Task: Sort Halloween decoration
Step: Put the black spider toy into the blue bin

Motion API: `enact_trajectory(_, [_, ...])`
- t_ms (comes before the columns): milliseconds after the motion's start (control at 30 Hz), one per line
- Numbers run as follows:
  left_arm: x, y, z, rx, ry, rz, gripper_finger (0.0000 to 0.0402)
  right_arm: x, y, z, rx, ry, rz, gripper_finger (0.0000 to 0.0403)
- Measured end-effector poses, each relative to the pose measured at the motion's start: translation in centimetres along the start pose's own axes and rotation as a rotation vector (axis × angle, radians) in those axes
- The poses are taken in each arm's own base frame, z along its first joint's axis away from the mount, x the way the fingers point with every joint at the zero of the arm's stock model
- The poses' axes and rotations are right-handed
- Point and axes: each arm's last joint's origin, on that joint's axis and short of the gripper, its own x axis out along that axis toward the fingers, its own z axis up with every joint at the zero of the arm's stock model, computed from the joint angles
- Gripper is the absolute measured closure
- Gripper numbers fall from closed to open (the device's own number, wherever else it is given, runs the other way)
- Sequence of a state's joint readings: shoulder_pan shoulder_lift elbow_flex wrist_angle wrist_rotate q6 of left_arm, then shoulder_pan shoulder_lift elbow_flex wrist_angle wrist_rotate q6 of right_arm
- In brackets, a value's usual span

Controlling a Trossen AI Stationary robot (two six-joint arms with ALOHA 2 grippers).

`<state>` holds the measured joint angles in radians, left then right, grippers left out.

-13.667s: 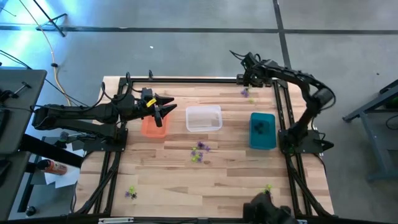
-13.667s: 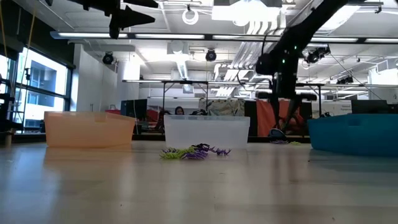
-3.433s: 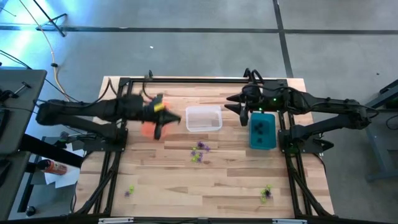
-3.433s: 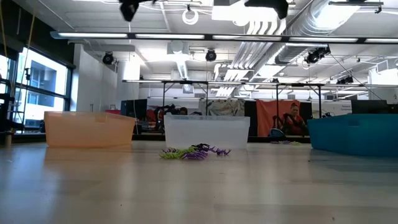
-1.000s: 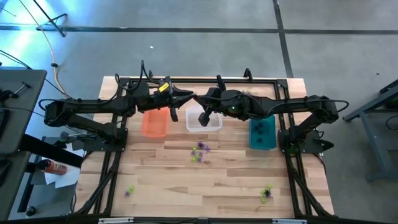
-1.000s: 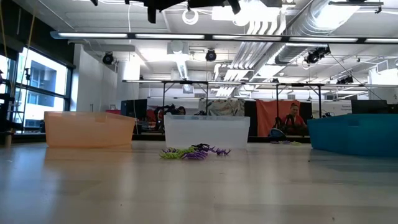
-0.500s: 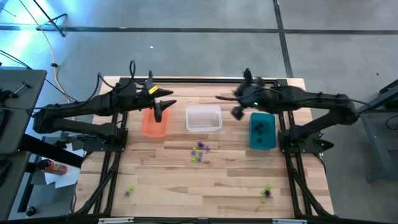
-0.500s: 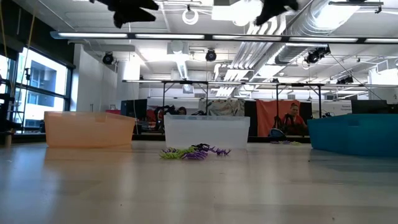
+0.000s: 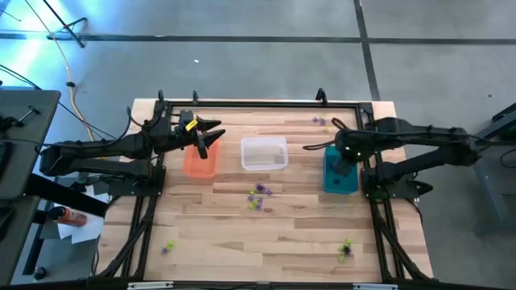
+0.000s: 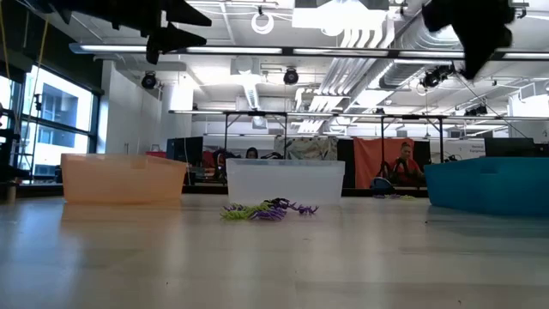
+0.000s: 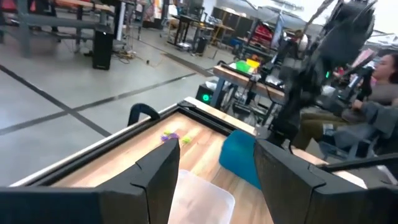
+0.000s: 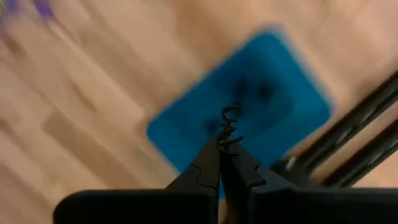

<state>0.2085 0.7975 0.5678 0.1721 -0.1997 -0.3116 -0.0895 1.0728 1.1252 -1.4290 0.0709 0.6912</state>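
Wooden table (image 9: 218, 234) carries three bins (image 9: 264, 154) and scattered trinkets (image 9: 257, 196)

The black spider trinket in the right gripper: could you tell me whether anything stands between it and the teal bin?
Nothing visible does. The right gripper is shut on the black trinket directly above the open teal bin.

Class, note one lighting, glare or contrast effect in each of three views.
High view: glare on the grey floor, upper left. Low view: ceiling strip lights leave the left gripper a silhouette. Right wrist view: black spidery trinket in the right gripper, dark against the teal rectangular bin.
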Motion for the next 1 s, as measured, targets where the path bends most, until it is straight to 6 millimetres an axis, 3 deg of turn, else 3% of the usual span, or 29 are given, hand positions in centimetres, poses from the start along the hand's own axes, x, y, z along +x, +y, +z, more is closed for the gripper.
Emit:
enact_trajectory(100, [0.0,0.0,0.1,0.005,-0.015,0.02,0.0211,3.3,-0.9,0.5,0.058,0.114,0.037,0.0403])
enact_trajectory(233, [0.0,0.1,0.1,0.005,-0.016,0.025,0.0211,7.3,-2.0,0.9,0.189,0.114,0.068,0.0403])
enact_trajectory(433, [0.0,0.1,0.1,0.006,-0.016,0.025,0.0211,11.2,-3.4,0.1,0.39,0.121,0.038,0.0403])
enact_trajectory(633, [0.0,0.1,0.1,0.006,-0.016,0.026,0.0211,13.5,-3.9,-0.9,0.502,0.108,0.002,0.0403])
enact_trajectory(1000, [0.0,0.1,0.1,0.007,-0.021,0.044,0.0211,14.9,-4.4,-1.8,0.612,0.099,-0.056,0.0403])
